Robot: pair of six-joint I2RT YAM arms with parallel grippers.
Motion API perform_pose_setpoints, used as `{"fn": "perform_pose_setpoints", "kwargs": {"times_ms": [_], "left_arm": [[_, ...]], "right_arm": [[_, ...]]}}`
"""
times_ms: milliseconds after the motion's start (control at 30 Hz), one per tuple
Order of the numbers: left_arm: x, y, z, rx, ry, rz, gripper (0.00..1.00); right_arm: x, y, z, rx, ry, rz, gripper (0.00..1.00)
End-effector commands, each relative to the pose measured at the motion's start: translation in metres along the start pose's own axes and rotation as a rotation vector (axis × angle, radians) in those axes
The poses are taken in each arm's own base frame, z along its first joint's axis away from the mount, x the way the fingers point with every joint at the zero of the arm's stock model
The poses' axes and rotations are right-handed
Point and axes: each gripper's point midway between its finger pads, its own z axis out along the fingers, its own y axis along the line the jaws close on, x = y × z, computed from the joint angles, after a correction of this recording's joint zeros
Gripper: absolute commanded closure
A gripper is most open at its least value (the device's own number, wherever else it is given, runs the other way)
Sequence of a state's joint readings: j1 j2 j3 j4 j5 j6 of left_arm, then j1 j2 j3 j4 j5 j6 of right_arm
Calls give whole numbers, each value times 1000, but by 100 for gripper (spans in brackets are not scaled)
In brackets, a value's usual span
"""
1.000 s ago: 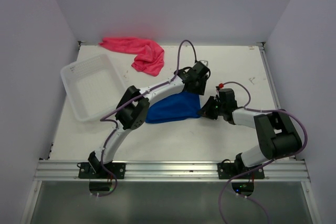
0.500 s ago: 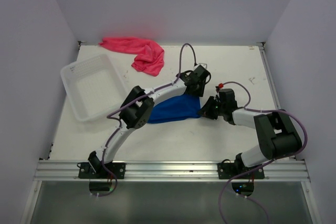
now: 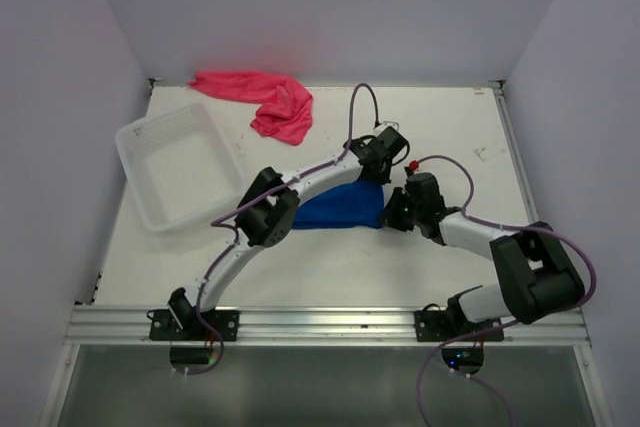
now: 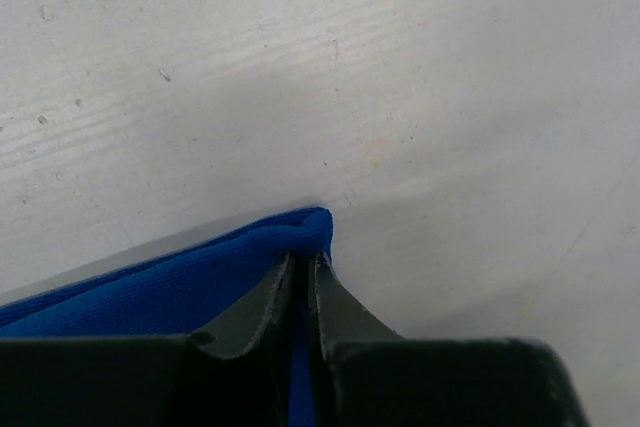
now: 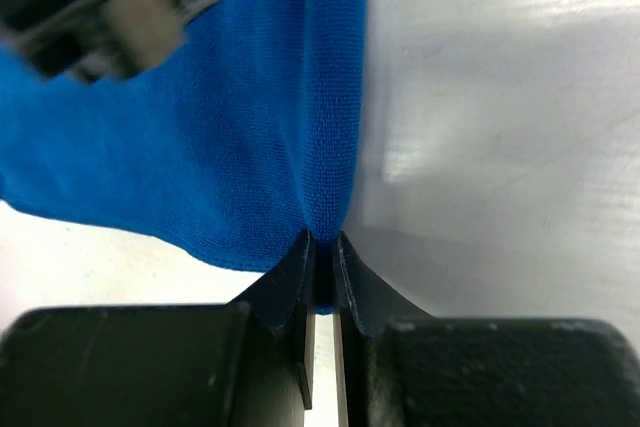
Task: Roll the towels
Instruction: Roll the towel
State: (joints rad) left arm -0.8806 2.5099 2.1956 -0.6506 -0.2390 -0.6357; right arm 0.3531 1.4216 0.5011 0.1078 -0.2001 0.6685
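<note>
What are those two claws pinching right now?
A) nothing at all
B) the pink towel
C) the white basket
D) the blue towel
D: the wrist views show the left claw and the right claw each closed on an edge of the blue towel.

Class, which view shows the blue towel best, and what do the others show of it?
The top view: it shows nearly the whole blue towel, the left arm crossing its far edge. The left wrist view shows only a corner pinched by the left gripper; the right wrist view shows another corner pinched by the right gripper.
</note>
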Motion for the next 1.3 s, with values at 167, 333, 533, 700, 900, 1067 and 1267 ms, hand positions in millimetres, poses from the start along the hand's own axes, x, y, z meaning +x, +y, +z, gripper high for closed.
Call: {"fn": "perform_pose_setpoints", "kwargs": {"times_ms": [167,333,533,700,900,1067,1267], "left_arm": [[41,23,12,-85,101,27,100],[20,0,-8,18,57,-23,100],[-13,-29,-33,140,-10,-71,100],[-21,-36,-42,197,-34,-88,100],[-33,-35,-54,237,-82,-88,100],[-42,-38,-65,287,-110,-96,100],[-45,-38,-69,339,-123,-107,100]], "right_arm": [[41,-37,-23,234,62,-101,100],[41,-36,-27,235,47,-128,100],[35,-29,-42,296,-16,-225,100],[34,-32,-51,355,-40,-272,100],[35,-36,-57,412,-78,-304,100],[25,-28,-66,442,-136,-334,100],[23,-26,-73,499,-151,-403,100]]}}
